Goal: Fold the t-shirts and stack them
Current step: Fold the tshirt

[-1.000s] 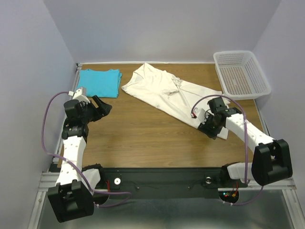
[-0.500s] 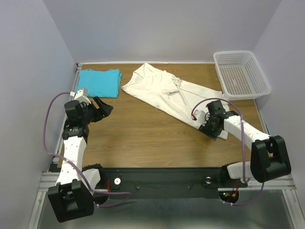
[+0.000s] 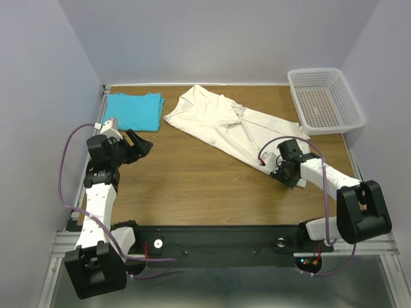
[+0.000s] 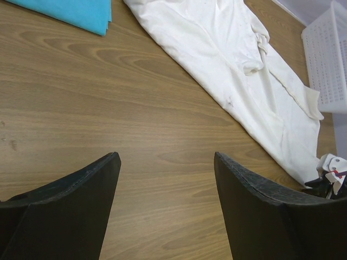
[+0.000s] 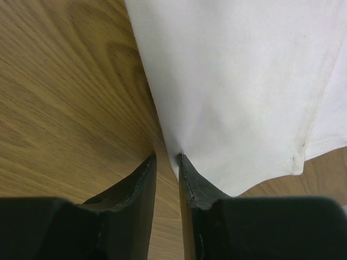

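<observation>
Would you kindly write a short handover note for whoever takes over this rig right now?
The left gripper has its jaws wide open and holds nothing; it hovers over bare table near the left side.
The right gripper has its jaws nearly together at the near edge of the cream t-shirt; whether cloth is pinched cannot be told.
The turquoise t-shirt lies folded flat at the far left corner.
The cream t-shirt lies long and diagonal across the middle, rumpled.
Done: turquoise shirt folded.
Left: fold the cream shirt, then stack the two.
</observation>
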{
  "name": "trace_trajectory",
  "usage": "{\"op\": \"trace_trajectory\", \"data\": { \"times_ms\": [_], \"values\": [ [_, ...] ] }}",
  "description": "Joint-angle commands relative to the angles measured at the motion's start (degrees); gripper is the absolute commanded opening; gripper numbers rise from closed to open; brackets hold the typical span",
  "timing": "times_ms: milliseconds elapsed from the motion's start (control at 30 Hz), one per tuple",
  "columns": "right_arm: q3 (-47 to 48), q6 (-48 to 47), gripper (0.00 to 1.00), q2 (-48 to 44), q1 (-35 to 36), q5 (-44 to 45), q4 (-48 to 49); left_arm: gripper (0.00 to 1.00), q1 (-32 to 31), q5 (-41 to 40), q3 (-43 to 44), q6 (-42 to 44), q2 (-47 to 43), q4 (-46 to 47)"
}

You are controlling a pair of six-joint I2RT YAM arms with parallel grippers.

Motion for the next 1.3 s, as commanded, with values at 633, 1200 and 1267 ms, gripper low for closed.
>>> {"op": "trace_trajectory", "data": {
  "times_ms": [633, 1200, 1267],
  "values": [
    [0.92, -1.56, 0.01, -4.72, -0.11, -2.71, -2.49, 0.81, -0.13, 1.12, -0.5, 0.45, 0.0, 2.08],
    [5.48, -1.82, 0.01, -2.27, 21.42, -18.78, -17.62, 0.81, -0.13, 1.3, -0.41, 0.09, 0.09, 1.73],
    [6.28, -2.0, 0.01, -1.56, 22.91, -20.98, -17.97, 0.81, -0.04, 1.38, -0.41, 0.09, 0.27, 1.56]
  ]
}}
